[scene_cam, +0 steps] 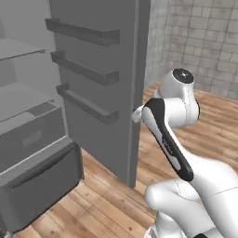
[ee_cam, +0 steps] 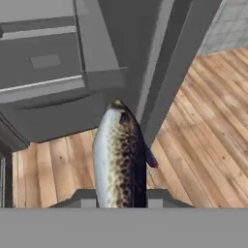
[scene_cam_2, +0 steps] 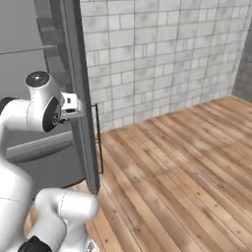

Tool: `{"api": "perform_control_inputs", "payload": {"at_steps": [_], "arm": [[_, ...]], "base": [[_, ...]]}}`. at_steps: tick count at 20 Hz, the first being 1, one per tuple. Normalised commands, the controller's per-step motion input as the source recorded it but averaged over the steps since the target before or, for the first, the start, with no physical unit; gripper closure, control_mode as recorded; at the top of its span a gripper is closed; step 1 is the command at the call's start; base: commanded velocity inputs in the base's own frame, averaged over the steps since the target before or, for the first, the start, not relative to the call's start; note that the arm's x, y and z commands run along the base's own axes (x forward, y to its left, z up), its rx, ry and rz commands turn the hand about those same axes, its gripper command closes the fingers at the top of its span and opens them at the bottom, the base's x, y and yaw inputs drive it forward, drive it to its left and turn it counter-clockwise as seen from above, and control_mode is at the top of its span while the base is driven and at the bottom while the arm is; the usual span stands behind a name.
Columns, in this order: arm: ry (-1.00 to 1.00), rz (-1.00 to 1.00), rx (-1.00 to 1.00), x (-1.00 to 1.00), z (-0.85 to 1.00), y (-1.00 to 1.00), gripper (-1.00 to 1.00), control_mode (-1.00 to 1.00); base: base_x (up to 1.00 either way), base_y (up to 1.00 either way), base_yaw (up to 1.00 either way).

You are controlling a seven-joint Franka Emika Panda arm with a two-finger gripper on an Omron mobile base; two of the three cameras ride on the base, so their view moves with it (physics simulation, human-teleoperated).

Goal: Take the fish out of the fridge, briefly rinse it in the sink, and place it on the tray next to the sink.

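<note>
The fish (ee_cam: 118, 155), likely light and slippery, is held mid-body in the closed claw (ee_cam: 118, 197), just outside the fridge (ee_cam: 72, 72).

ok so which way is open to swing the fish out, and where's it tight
Open: the bare wooden floor to the right, running to the brick wall. Tight: the fridge interior with its shelves and drawer on the left, and the open door edge right beside the fish held in the jaws.

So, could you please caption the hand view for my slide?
Speckled fish held upright between the fingers, before the open fridge.
</note>
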Motion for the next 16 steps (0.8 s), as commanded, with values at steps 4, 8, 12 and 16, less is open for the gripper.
{"api": "perform_control_inputs", "payload": {"at_steps": [4,8,12,16], "arm": [[0.0,0.0,0.0,0.0,0.0,0.0,1.0,1.0],[0.0,0.0,0.0,0.0,0.0,0.0,1.0,1.0],[0.0,0.0,0.0,0.0,0.0,0.0,1.0,1.0],[0.0,0.0,0.0,0.0,0.0,0.0,1.0,1.0]], "base": [[-0.79,0.18,-0.92],[-0.57,0.13,-0.97],[-0.11,0.02,-1.0],[0.0,0.0,-1.0]]}}
